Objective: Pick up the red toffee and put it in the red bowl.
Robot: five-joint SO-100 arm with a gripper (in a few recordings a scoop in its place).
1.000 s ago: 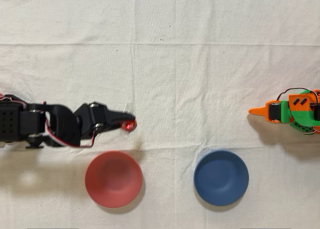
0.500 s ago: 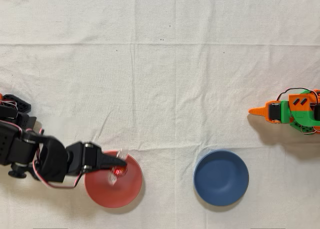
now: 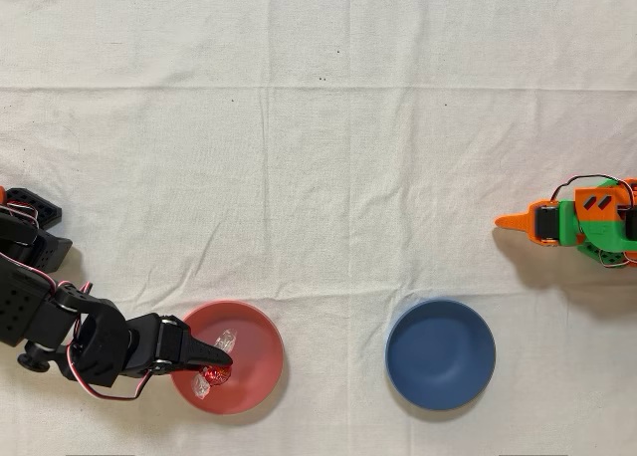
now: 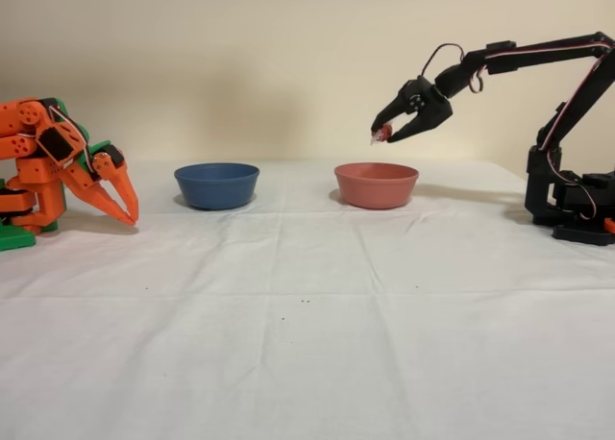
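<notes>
Risk: judging from where the candy hangs, toward the arm-side part of the bowl and not its centre, a release now could let the red toffee (image 3: 214, 375) hit the sloped wall or rim and bounce out onto the white cloth (image 3: 328, 177).
Cause: the height of the drop, plainly seen in the fixed view, plus the light foil wrapper.
Gripper: the black arm's gripper (image 4: 394, 126) is closed on the toffee, high above the bowl, in the upper right of the fixed view.
Red bowl (image 3: 254, 361): lower left of the overhead view, nothing lying in it.
Blue bowl (image 3: 440, 353): lower right of centre there, also bare inside.
Orange arm (image 4: 58, 166): idle, far left of the fixed view.
</notes>
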